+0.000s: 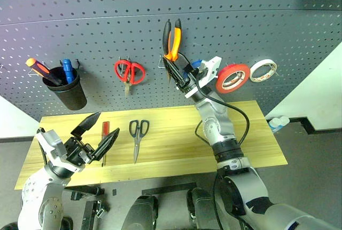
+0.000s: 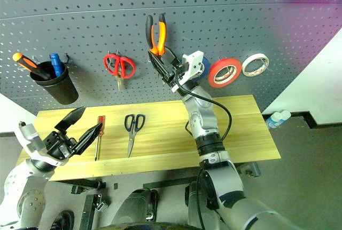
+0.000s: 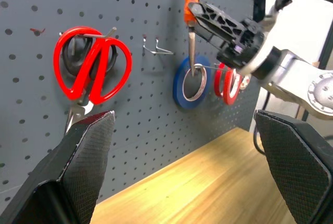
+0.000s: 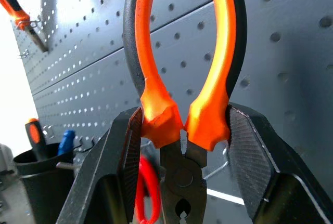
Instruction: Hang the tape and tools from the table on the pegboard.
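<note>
While handles point up, right tool (image 4: 179, 146) clamps pliers (image 4: 179, 86).

- Bare dark grey perforated pegboard (image 1: 107, 27) spreads open toward 12 o'clock above the red-handled scissors (image 1: 129, 73).
- Toward 3 o'clock, the red tape roll (image 1: 233, 78) and pale tape ring (image 1: 263, 70) crowd the hooks.
- Light wooden table (image 1: 176, 134): dark-handled scissors (image 1: 138, 134) and slim red-handled screwdriver (image 1: 105, 134) lie toward 9 o'clock, with open wood toward 3 o'clock.

Pliers (image 1: 172, 39) orange/blk, tape (image 1: 232, 78) red, pegboard (image 1: 107, 32) dk grey w/ hole rows, table (image 1: 171, 139) lt yellow wood.
</note>
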`<action>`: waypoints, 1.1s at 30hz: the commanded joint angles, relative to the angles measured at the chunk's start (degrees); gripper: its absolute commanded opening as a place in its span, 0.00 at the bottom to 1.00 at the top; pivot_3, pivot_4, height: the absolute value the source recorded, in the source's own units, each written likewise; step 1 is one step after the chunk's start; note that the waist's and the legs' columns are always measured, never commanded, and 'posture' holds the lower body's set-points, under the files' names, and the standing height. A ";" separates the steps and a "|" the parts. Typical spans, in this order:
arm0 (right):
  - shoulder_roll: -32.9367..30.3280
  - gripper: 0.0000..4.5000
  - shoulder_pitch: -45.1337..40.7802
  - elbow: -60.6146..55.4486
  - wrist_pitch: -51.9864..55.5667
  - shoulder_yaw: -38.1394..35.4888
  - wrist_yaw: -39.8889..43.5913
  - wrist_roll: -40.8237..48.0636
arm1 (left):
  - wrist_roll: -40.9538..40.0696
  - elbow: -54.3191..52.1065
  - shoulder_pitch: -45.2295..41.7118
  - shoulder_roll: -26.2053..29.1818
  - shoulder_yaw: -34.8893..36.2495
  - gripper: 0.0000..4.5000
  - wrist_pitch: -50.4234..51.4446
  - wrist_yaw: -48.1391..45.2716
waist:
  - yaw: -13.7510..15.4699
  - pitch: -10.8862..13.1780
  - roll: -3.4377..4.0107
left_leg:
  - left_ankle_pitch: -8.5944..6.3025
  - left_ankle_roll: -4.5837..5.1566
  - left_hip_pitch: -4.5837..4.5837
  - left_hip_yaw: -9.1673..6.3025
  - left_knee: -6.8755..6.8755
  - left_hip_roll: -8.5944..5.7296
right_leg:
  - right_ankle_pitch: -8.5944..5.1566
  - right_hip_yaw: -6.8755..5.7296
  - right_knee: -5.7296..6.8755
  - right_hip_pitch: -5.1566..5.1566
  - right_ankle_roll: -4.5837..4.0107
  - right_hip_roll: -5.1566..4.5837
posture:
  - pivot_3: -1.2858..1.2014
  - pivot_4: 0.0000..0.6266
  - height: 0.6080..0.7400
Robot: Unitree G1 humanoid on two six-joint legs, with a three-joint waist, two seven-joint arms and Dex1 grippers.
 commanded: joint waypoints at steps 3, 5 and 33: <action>1.91 0.47 -5.39 1.86 -3.36 -1.35 1.02 1.14 | -0.70 -3.03 1.26 0.04 0.33 1.00 -0.63 0.53 | 0.50 0.01 0.01 | 0.00 0.00 -0.01 -0.01 -0.02 0.02 | -0.01 0.00 0.00 -0.01 -0.02 0.01 | 0.56 0.22 0.98; 2.20 0.47 -6.55 2.56 -3.66 -1.75 1.16 1.28 | -0.73 -3.42 1.78 0.06 0.37 1.00 -0.48 0.73 | 0.54 0.01 0.02 | 0.00 0.00 -0.01 -0.01 -0.02 0.02 | -0.01 0.00 0.00 -0.01 -0.02 0.00 | 0.56 0.23 0.98; 3.56 0.47 -17.47 23.95 -22.25 -6.09 -7.66 -5.36 | -1.35 -6.64 5.33 0.48 0.26 1.00 0.88 2.30 | 0.51 0.17 0.15 | -0.01 0.03 -0.03 -0.04 -0.07 0.02 | -0.08 -0.01 -0.02 -0.03 -0.13 -0.03 | 0.57 0.30 0.98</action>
